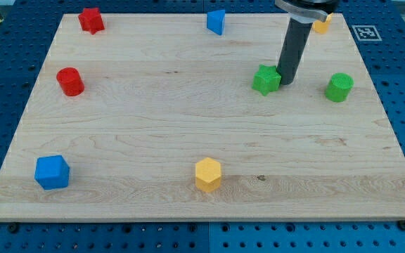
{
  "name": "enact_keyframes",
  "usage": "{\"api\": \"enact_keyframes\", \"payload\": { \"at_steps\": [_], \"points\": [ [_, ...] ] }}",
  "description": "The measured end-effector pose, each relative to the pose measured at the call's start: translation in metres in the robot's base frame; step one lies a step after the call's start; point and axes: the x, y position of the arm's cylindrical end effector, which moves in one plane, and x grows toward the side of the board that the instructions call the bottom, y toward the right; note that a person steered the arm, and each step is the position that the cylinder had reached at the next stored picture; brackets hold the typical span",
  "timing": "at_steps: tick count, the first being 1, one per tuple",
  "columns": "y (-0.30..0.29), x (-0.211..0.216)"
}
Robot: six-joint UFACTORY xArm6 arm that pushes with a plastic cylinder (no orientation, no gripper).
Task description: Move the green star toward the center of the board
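- A wooden board (188, 119) holds scattered blocks.
- At the view's left: a red star (91, 20), a red cylinder (69, 81), a blue cube (52, 172).
- The green star (266, 79) sits right of center.
- The rod's tip (286, 82) touches the star's right side; the rod has no claw and grasps nothing.
- A green cylinder (339, 87) stands farther right.
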Motion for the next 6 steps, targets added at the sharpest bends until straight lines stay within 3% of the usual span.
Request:
{"api": "enact_keyframes", "payload": {
  "at_steps": [6],
  "points": [
    [-0.058,0.014]
  ]
}}
